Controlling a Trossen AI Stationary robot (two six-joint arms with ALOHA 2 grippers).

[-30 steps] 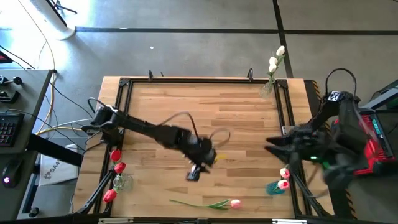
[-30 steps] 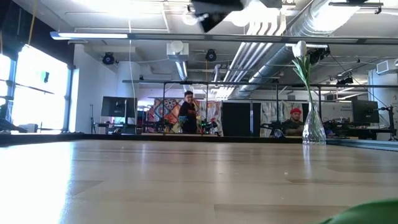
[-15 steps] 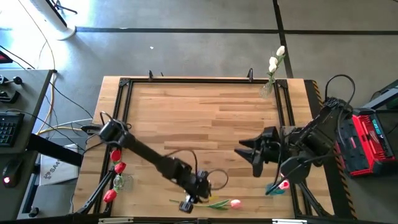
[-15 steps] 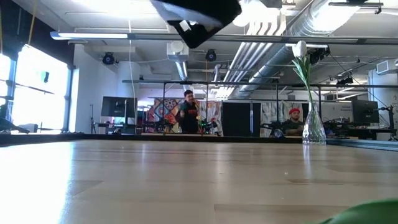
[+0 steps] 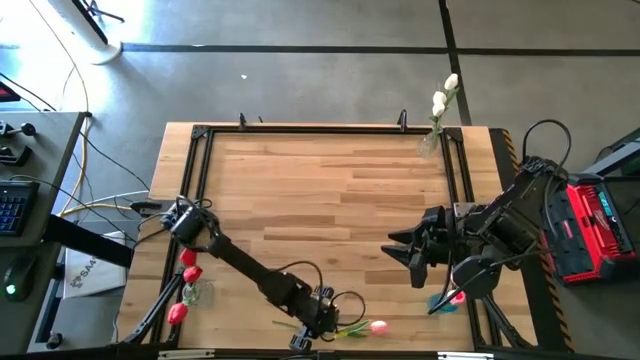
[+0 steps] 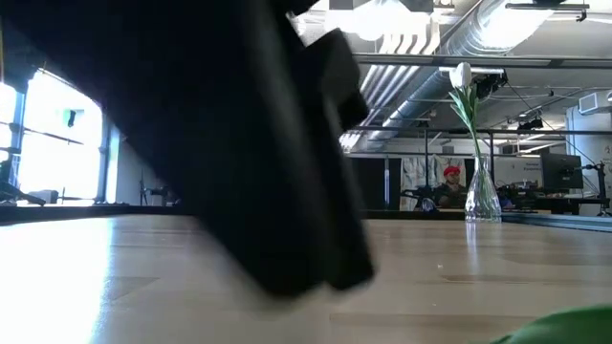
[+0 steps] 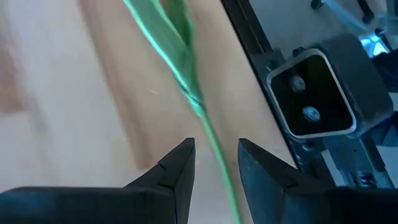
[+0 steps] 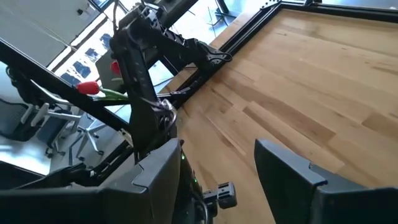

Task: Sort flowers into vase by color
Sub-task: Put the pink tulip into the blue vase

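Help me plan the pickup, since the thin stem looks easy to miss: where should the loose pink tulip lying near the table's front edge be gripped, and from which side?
Probably mid-stem, from straight above. The pink artificial tulip lies flat, its thin green stem running along the table's front edge, so fingers should straddle it crosswise. The left gripper is open astride the stem there; the bud is softer and rounder.

A dark blurred arm link (image 6: 258, 143) fills the low view's left, hiding the room behind it. The lying pink tulip's thin green stem (image 7: 205, 118) is cut off at both edges of the left wrist view, its bud unseen. A green blur (image 6: 564, 325) is clipped at the low view's corner.
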